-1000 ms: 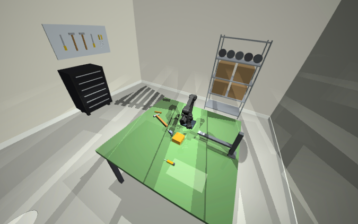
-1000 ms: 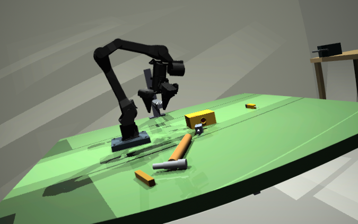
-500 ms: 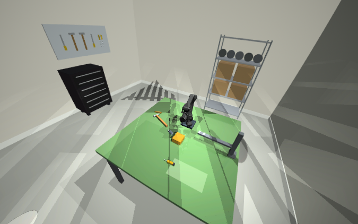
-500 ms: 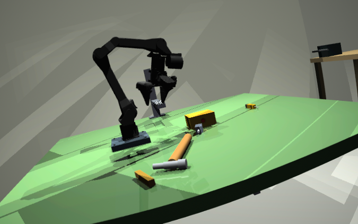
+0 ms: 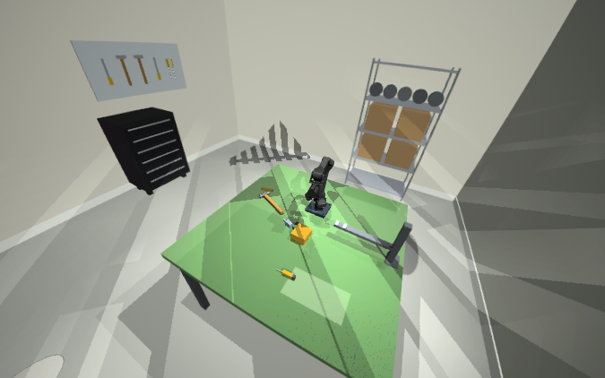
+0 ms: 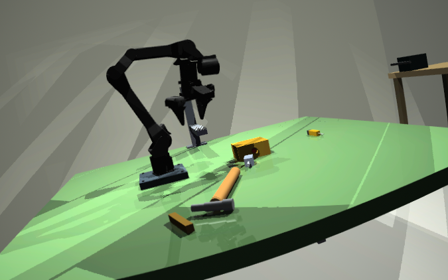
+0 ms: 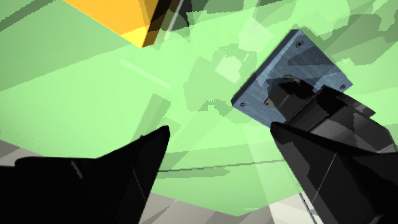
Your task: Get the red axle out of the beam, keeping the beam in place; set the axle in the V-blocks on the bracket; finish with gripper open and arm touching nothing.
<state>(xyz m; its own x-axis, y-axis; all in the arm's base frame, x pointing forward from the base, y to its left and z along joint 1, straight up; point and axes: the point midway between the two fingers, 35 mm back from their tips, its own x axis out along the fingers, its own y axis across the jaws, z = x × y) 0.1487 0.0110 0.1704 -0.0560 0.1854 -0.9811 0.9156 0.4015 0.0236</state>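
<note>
One orange hammer (image 5: 272,202) (image 6: 225,186) and one open tool (image 6: 193,121) (image 7: 218,128) are visible.
</note>
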